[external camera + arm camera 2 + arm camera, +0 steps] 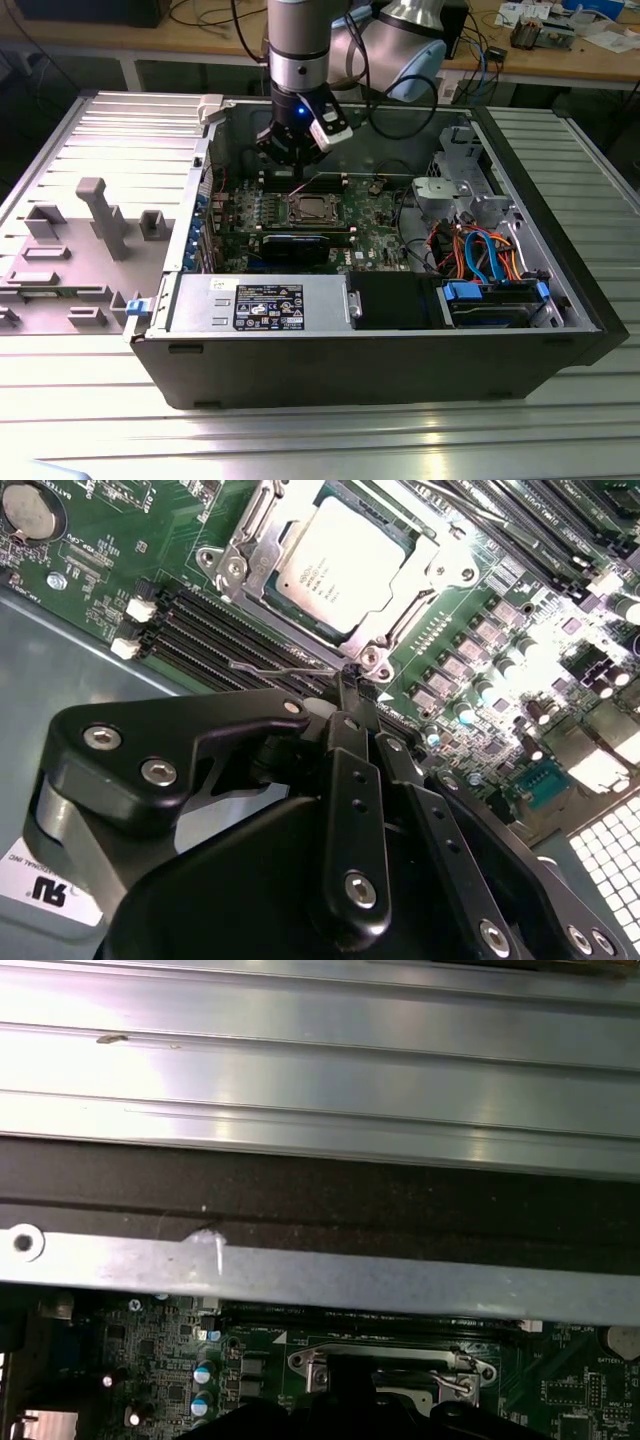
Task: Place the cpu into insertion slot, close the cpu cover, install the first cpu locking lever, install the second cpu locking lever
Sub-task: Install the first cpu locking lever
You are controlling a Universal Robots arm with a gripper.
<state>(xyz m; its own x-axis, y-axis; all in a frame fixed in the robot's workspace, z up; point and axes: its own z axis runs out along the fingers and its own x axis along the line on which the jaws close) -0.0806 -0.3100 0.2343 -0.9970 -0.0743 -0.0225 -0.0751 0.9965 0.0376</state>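
Ribbed metal table (560, 440) carrying an open computer case (350, 375). The chip (335, 565) sits in its socket (285, 610) near the middle of the green board (90, 590), under the lowered metal frame (440, 565). At the socket's edge, the gripper (352, 675) has its fingers pressed together, tips meeting a thin wire lever (280, 666).

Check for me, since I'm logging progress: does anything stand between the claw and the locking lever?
Nothing visible does. In the second wrist view the claw is shut, its tips at the thin locking lever beside the cpu cover, which lies closed over the cpu.
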